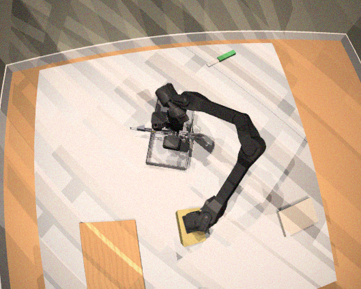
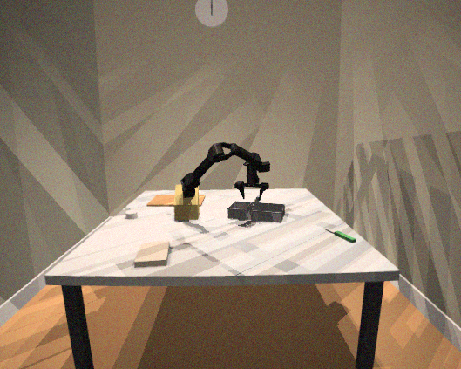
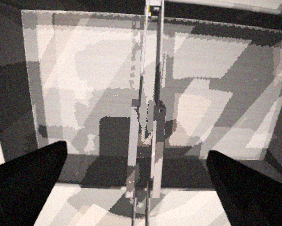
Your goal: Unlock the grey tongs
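Where the gripper [image 1: 168, 130] [image 2: 251, 199] [image 3: 138, 152] is: up over the roasting tin [image 1: 166, 167] [image 2: 267, 216] [image 3: 95, 170], pointing down.
Gripper: its two fingers are spread wide, with nothing pinched.
Grey tongs [image 1: 139, 128] [image 2: 252, 202] [image 3: 132, 140]: under the gripper, lying across the tin. In the wrist view they run through the gap between the two fingers. Their two long sides are close together. One end sticks out past the tin.
Roasting tin: right under the gripper, sitting on the tabletop [image 1: 90, 185] [image 2: 220, 277].
Arm [image 1: 248, 144] [image 2: 221, 149]: black and bent, reaching from the gripper back to the yellow block [image 1: 179, 226] [image 2: 180, 212].
Yellow block: well apart from the gripper, at the other end of the arm.
Wooden board [image 1: 110, 253] [image 2: 159, 200]: well apart from the gripper, down and to the left of it in the top view. The tongs are not on it.
Green-handled tool [image 1: 226, 55] [image 2: 345, 236]: up and to the right of the gripper in the top view, lying flat.
Pale tan block [image 1: 298, 217] [image 2: 152, 254]: well apart from the gripper, down and to the right in the top view.
Little white thing [image 2: 131, 215]: far to the left of the gripper in the exterior view, too small to name.
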Robot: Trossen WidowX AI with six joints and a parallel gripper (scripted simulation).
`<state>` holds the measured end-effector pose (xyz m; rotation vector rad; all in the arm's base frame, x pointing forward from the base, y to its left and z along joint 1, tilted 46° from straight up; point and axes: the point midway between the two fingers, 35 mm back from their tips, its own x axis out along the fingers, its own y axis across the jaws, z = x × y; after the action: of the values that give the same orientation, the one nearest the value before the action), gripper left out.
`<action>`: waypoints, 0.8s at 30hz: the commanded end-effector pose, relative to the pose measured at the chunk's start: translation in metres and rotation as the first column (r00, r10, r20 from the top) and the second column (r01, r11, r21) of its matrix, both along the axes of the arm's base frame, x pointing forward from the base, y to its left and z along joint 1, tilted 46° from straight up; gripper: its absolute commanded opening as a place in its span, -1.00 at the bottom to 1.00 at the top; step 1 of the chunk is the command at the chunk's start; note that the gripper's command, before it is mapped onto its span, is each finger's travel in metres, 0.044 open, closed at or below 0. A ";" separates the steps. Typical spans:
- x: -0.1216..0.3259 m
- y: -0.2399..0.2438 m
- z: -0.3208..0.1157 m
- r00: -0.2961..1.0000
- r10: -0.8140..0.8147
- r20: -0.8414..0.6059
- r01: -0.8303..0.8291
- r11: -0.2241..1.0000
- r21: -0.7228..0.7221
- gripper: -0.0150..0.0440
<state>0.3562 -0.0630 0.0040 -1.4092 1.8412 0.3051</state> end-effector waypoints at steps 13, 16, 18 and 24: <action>0.002 -0.009 -0.011 1.000 0.005 -0.004 -0.006 1.000 -0.006 1.00; 0.002 -0.012 -0.014 1.000 0.006 -0.004 -0.006 1.000 -0.006 1.00; 0.002 -0.015 -0.017 1.000 0.006 -0.004 -0.006 1.000 -0.006 1.00; 0.001 -0.022 -0.023 1.000 0.006 -0.004 -0.006 1.000 -0.006 1.00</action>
<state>0.3607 -0.0801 -0.0136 -1.4124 1.8310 0.2969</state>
